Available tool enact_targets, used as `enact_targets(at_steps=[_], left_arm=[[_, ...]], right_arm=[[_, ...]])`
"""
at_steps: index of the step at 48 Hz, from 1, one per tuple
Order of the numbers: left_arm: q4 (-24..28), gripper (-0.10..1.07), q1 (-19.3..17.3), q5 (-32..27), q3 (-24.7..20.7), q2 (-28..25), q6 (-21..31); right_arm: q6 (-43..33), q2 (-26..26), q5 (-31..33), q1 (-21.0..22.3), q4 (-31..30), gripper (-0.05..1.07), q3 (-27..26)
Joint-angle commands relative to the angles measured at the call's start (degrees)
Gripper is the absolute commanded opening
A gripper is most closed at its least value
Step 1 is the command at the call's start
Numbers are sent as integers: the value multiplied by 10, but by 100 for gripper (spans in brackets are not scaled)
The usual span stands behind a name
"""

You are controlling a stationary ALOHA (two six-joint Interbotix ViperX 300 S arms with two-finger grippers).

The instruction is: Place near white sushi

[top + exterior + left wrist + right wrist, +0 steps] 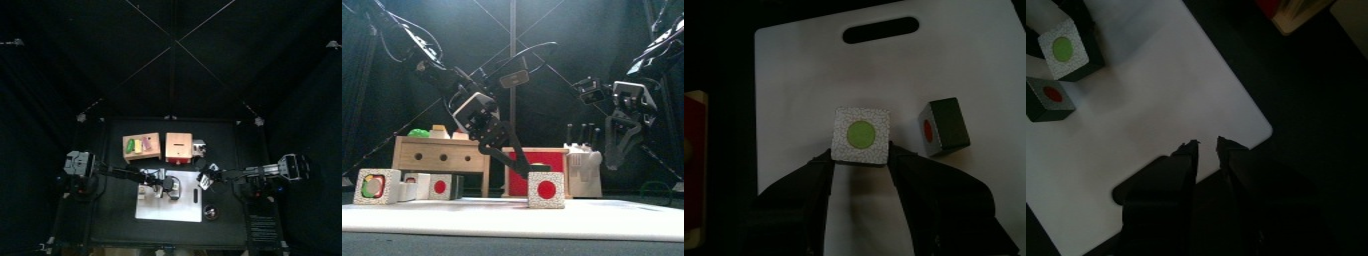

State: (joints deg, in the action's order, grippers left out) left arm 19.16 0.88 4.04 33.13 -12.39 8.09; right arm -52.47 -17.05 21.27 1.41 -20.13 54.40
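Between my left fingers (828,172) sits one white sushi block (861,137), a speckled cube with a green disc on its top face; my left gripper (862,172) stands parted just wider than the cube, one finger at each of its sides, and I cannot tell whether the pads actually press it. It rests on the cutting board (804,80), a single flat white plastic sheet with rounded corners and a slot-shaped handle hole at the end far from my fingers. Just beside the white cube, off to one side of my left fingers, lies a second sushi piece (941,125), dark-sided with a red dot on a pale face, apart from the cube by a narrow strip of board. My right gripper (1209,150) hangs over the board's edge, well away from both pieces, its two matte black fingers drawn nearly together with only a sliver between the tips and nothing in them. From the front I count more small cubes at the cutting board's left side, a wooden box (440,155), a red box (537,160) and a white holder of dark-handled tools (584,165) behind.
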Motion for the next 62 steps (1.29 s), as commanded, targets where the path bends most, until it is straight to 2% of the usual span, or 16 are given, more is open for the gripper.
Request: enact_targets(at_steps=[1,9,24,35,44,62], left_arm=[[1,71,-1,-4,-4,19,0],[-4,71,8,-39,21,53,4],[-73,71,56,-74,109,132,4],[-113,71,65,-83,161,163,3],[-116,71,62,-84,183,170,3],[-116,72,55,-91,188,170,4]], right_arm=[[0,-7,-2,-1,1,65,-8],[0,-7,-2,-5,7,65,-9],[0,-6,-2,-8,7,65,-11],[0,-2,-2,-8,7,65,-15],[0,5,-2,-8,7,65,-18],[0,10,-2,-8,5,65,-21]])
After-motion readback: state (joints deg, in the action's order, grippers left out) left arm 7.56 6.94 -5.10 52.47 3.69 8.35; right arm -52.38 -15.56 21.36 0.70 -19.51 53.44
